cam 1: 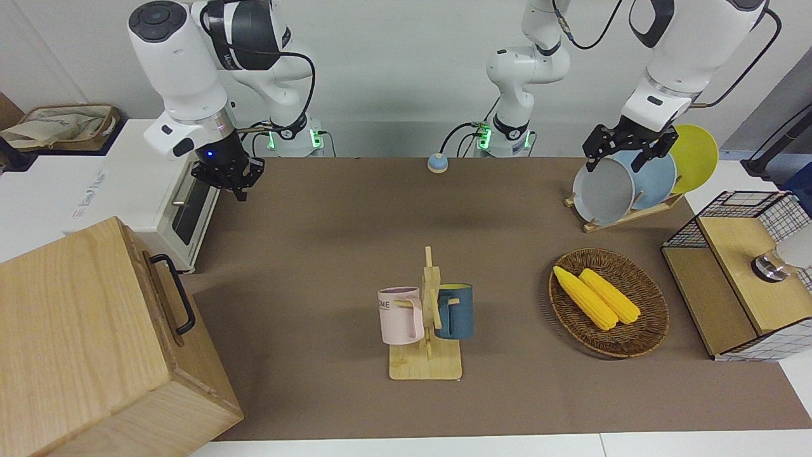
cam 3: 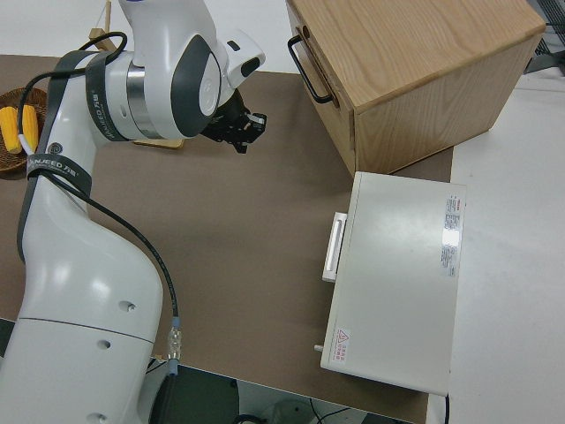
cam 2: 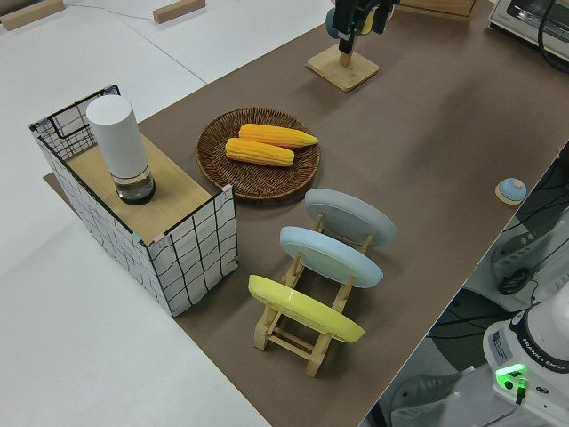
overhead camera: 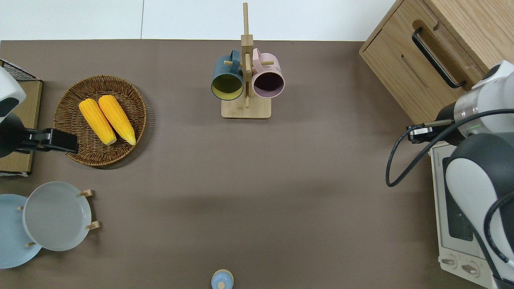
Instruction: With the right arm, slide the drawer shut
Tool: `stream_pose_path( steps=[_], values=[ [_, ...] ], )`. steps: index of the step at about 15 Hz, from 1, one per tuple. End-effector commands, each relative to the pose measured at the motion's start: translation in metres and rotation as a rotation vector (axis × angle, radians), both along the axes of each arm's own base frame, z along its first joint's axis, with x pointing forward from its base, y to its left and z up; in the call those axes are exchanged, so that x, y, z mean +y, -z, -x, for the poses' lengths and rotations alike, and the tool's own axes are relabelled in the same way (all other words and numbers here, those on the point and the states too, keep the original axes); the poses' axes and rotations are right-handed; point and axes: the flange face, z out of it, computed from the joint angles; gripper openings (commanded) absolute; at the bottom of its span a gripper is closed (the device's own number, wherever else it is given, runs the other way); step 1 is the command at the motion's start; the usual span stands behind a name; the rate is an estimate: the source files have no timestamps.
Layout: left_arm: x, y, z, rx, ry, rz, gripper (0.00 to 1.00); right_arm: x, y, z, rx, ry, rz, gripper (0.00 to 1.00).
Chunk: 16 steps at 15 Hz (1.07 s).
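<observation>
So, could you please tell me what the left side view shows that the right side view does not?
Only the left side view shows the three plates in their rack, the wire box with a white cylinder on it, and the small blue knob.

Only the right side view shows the wooden cabinet with its drawer pushed in, the whole white oven and the right hand.

Both show the brown table mat and the corn in the basket.
</observation>
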Motion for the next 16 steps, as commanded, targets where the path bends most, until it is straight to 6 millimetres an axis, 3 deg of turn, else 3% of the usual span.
stream_pose_path(
  steps=[1, 2, 9, 11, 16],
  values=[
    [0.001, -0.004, -0.002, 0.005, 0.011, -0.016, 0.99, -0.006, 0.001, 0.006, -0.011, -0.01, -0.005, 0.622],
    [0.001, -0.003, -0.002, 0.006, 0.011, -0.016, 0.99, -0.007, 0.002, 0.005, -0.011, 0.008, 0.0, 0.997],
    [0.001, -0.003, -0.002, 0.006, 0.011, -0.016, 0.99, -0.016, -0.004, 0.002, -0.02, 0.022, -0.004, 0.99],
    [0.001, -0.004, -0.002, 0.005, 0.011, -0.016, 0.99, -0.014, -0.017, 0.002, -0.04, 0.022, -0.001, 0.99],
    [0.001, -0.004, -0.002, 0.005, 0.011, -0.016, 0.99, -0.01, -0.022, 0.003, -0.05, 0.005, 0.011, 0.992]
  ],
)
